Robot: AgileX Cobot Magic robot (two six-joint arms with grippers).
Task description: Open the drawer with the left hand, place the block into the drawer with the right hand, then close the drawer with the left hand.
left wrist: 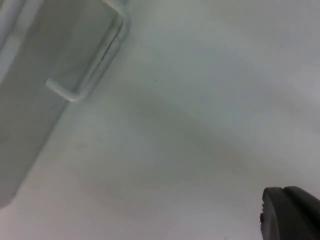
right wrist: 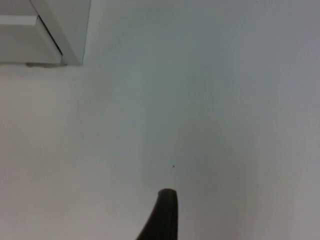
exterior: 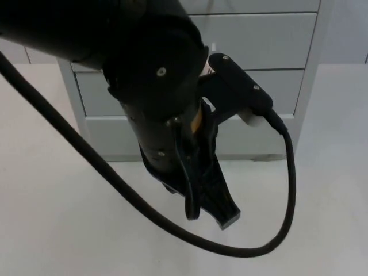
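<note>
Drawers all shut, left arm moving in front of the cabinet

Left gripper hangs over the surface just off the cabinet, shut. Handle is untouched; approaching it off-angle could make the gripper slip. Right gripper waits near the cabinet's corner, state unclear.

One drawer cabinet stands on the bench, with four drawer fronts visible. One drawer handle shows in the left wrist view. The left gripper hangs over the bench.
</note>
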